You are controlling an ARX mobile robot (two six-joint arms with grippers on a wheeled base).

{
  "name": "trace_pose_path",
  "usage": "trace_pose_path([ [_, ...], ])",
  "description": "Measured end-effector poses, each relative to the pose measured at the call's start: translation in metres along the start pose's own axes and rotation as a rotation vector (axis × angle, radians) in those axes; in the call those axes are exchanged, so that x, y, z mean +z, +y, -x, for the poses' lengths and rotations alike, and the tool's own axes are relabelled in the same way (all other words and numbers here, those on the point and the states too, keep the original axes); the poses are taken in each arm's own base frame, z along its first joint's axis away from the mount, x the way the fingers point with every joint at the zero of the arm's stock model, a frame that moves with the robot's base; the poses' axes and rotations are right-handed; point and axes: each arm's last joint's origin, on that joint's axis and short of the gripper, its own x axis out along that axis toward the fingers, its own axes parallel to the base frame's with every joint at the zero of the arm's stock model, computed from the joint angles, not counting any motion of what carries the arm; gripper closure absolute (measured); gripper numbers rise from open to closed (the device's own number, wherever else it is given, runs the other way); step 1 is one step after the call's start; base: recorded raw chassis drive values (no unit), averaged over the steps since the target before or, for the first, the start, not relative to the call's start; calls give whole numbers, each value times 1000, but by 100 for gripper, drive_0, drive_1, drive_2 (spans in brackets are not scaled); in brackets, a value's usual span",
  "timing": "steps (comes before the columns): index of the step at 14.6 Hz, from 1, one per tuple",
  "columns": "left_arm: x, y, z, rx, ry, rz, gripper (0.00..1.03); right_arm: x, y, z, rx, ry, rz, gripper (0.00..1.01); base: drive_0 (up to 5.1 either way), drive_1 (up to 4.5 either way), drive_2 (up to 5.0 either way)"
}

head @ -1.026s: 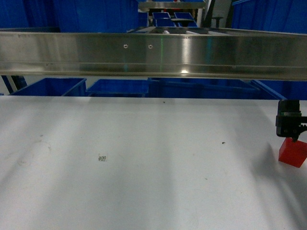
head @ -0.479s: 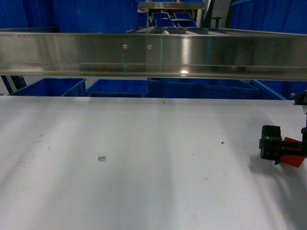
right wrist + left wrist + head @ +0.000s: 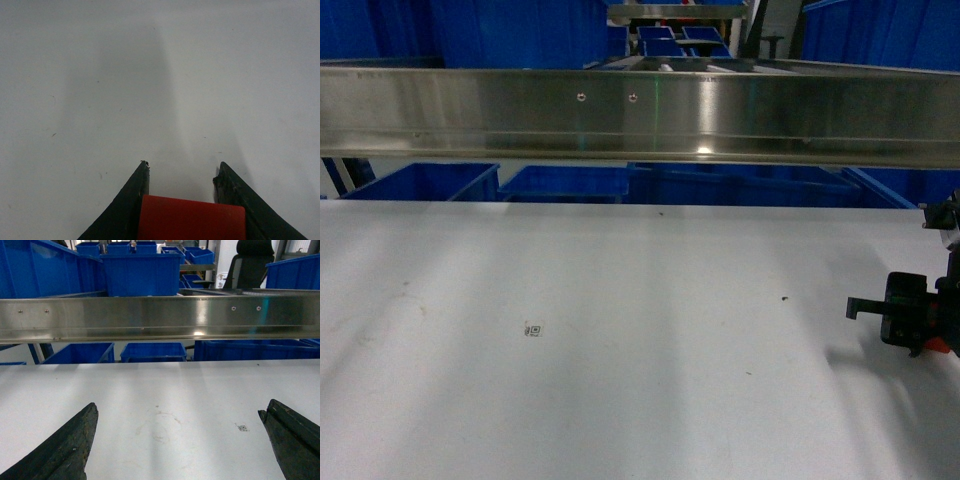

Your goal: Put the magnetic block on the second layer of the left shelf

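Red magnetic block [image 3: 191,218] squeezed tight between the two black fingers of the right gripper [image 3: 182,172], just above the white table [image 3: 620,340], far to the right. Left gripper [image 3: 180,440] spread wide open, holding nothing.

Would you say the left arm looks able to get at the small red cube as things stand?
Probably not directly: the small red cube already sits between the right gripper's black fingers at the far right of the white tabletop, while the left gripper hangs open and empty over the table's left part.
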Motion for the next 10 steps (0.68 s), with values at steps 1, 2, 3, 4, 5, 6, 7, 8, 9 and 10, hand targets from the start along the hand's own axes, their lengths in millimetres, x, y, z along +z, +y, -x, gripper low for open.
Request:
trace_pose_path([
  [1,0,0,0,0,0,0,5,0,1,1,10,-6,-1,67,0,0,0],
  [2,0,0,0,0,0,0,5,-1,2,3,35,-23,7,67,0,0,0],
  [3,0,0,0,0,0,0,5,0,3,7,84,-41,26,67,0,0,0],
  [4,0,0,0,0,0,0,5,4,5,16,159,-76,68,67,0,0,0],
  [5,0,0,0,0,0,0,5,17,6,27,219,-124,113,67,0,0,0],
  [6,0,0,0,0,0,0,5,35,4,41,273,-183,141,67,0,0,0],
  [7,0,0,0,0,0,0,5,55,1,59,323,-235,167,67,0,0,0],
  [8,0,0,0,0,0,0,5,66,-5,78,362,-268,179,67,0,0,0],
  [9,0,0,0,0,0,0,5,70,-12,99,394,-270,181,67,0,0,0],
  [10,0,0,0,0,0,0,5,69,-14,105,402,-269,181,67,0,0,0],
])
